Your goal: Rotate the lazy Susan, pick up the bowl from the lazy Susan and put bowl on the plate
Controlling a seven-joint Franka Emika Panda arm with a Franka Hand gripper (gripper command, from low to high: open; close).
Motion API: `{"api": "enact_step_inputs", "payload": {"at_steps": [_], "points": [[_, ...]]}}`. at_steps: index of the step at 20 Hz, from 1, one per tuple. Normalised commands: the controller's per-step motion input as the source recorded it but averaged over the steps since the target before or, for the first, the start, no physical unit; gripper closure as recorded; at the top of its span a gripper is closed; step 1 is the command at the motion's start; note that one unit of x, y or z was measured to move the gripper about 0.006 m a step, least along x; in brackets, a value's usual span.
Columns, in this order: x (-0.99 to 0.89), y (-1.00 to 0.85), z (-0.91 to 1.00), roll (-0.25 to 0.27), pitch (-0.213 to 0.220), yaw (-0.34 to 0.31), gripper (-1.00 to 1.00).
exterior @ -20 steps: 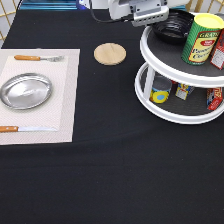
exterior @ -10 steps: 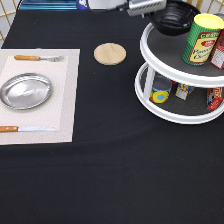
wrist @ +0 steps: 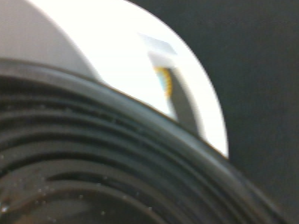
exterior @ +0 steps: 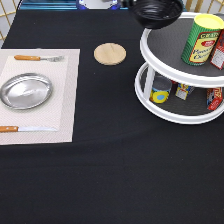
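1. The bowl (exterior: pixel 157 11) is off the lazy Susan (exterior: pixel 182 75) now. I see it hanging at the far edge of the scene, above and just left of the top tier's rim. A second ago it sat on that tier, so the lift is done.
2. Up close, the wrist camera is filled with the bowl's (wrist: pixel 78 165) ridged inside, and the white rim of the lazy Susan (wrist: pixel 131 60) shows past its edge.
3. The hand (exterior: pixel 131 4) is almost out of frame at the far edge, at the bowl's left rim. I judge it clamped on the bowl, since nothing else carries it.
4. The cans on the stand look undisturbed: a green one (exterior: pixel 201 39) on the top tier, smaller ones below.
5. The plate (exterior: pixel 25 91) lies bare on the pale mat (exterior: pixel 65 100) at the table's (exterior: pixel 115 175) left side, between a fork (exterior: pixel 37 58) and a knife (exterior: pixel 25 129), well apart from the bowl.
6. A wooden disc (exterior: pixel 110 53) sits between the mat and the stand.
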Motion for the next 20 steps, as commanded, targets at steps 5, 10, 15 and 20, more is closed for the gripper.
{"api": "enact_step_inputs", "payload": {"at_steps": [5, 10, 15, 20], "points": [[0.39, -0.85, 0.1, 0.0, -0.024, -0.044, 1.0], [0.43, -0.84, 0.17, 0.0, -0.013, -0.043, 1.0], [0.39, -0.67, 0.12, 0.0, -0.021, -0.101, 1.0], [0.34, -0.55, 0.07, 0.0, -0.016, -0.146, 1.0]]}}
